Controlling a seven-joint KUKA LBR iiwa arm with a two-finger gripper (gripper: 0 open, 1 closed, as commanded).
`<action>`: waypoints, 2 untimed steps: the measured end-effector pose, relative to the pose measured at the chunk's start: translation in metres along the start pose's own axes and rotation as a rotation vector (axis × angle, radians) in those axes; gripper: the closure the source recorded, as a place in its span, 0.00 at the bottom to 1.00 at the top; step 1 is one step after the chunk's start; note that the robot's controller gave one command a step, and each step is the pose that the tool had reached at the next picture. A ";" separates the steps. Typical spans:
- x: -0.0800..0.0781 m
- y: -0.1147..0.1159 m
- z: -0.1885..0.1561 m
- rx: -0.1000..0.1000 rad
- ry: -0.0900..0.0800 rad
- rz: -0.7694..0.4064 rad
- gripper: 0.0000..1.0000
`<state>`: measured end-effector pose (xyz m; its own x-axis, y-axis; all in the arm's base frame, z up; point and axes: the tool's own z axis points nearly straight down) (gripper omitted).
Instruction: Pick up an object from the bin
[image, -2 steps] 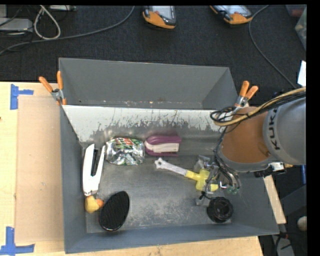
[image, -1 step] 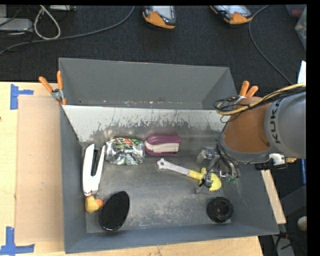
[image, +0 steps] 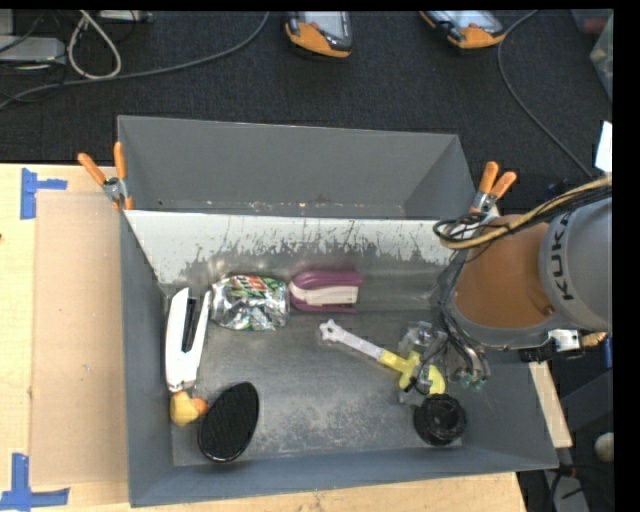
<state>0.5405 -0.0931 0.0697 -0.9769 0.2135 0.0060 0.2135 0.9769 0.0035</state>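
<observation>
Okay, the arm (image: 505, 285) comes in from the right and its jaws are down near the floor of the grey bin (image: 290, 175), on the right side toward the front. They sit at the yellow end of a slim, pale wrench-like tool (image: 350, 343), which lies slanting from mid-floor down to the right. We cannot tell how wide the jaws stand, or whether the tool is between them. Just in front of them lies a black round cap (image: 440, 421). Well to the left, near the back wall, a crushed green can (image: 248, 301) lies just beside a purple and white stapler (image: 325, 288). At the left lies a long white scraper (image: 185, 335) with a yellow tip, and a black oval brush (image: 228, 421) lies next to that tip.
</observation>
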 end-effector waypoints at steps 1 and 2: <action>0.000 0.000 0.000 0.000 0.000 0.000 1.00; 0.001 0.000 -0.016 -0.001 0.004 0.000 1.00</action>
